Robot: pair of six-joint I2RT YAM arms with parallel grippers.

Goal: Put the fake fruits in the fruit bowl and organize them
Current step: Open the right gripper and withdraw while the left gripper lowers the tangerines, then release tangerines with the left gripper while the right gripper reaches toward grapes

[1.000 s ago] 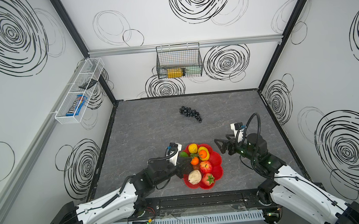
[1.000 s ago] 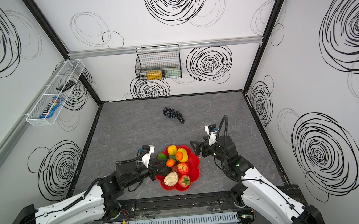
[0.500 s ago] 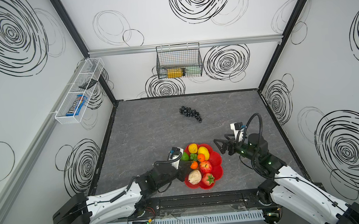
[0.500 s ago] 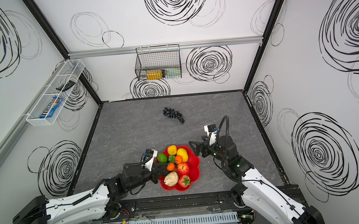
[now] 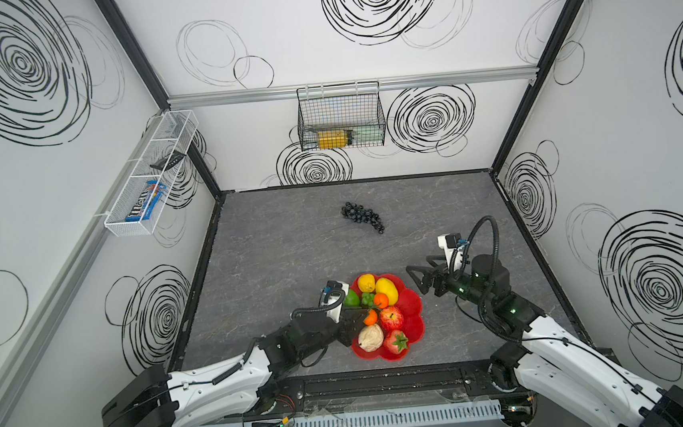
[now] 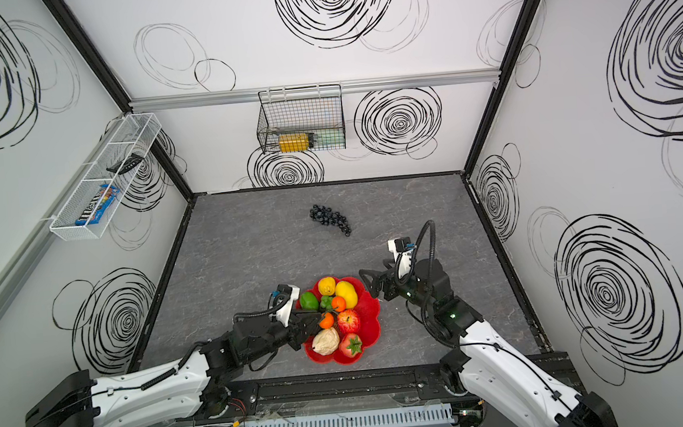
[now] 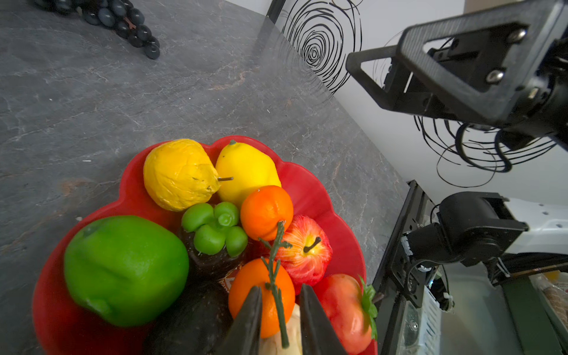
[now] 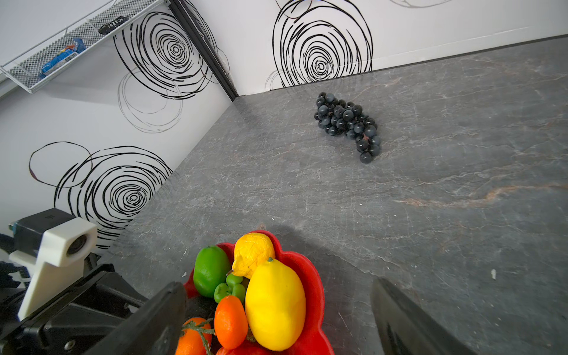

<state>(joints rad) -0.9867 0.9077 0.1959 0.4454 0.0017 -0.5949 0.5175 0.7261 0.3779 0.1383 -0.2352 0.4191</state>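
The red fruit bowl [image 5: 411, 300] [image 6: 370, 312] near the table's front holds two lemons, a lime [image 5: 351, 298], a mangosteen, two oranges, an apple [image 5: 390, 317], a strawberry [image 5: 395, 341], a beige lumpy fruit [image 5: 370, 337] and a dark avocado [image 7: 190, 319]. My left gripper [image 5: 362, 319] [image 7: 278, 290] reaches in from the bowl's left. Its jaws stand slightly open on either side of the green stem [image 7: 275, 261] of an orange [image 7: 249, 282] and do not pinch it. The black grapes [image 5: 363, 217] [image 8: 347, 123] lie alone on the table farther back. My right gripper [image 5: 416, 279] [image 8: 276, 284] hovers wide open and empty by the bowl's right rim.
A black wire basket [image 5: 340, 118] with a yellow container hangs on the back wall. A white mesh basket [image 5: 149, 175] with a blue packet is fixed to the left wall. Grey tabletop [image 5: 284, 244] lies between the bowl and the grapes.
My left gripper was shut and has opened slightly around the orange's stem, and the orange rests in the bowl. The left arm has dropped lower and nearer the front. The right arm has not moved.
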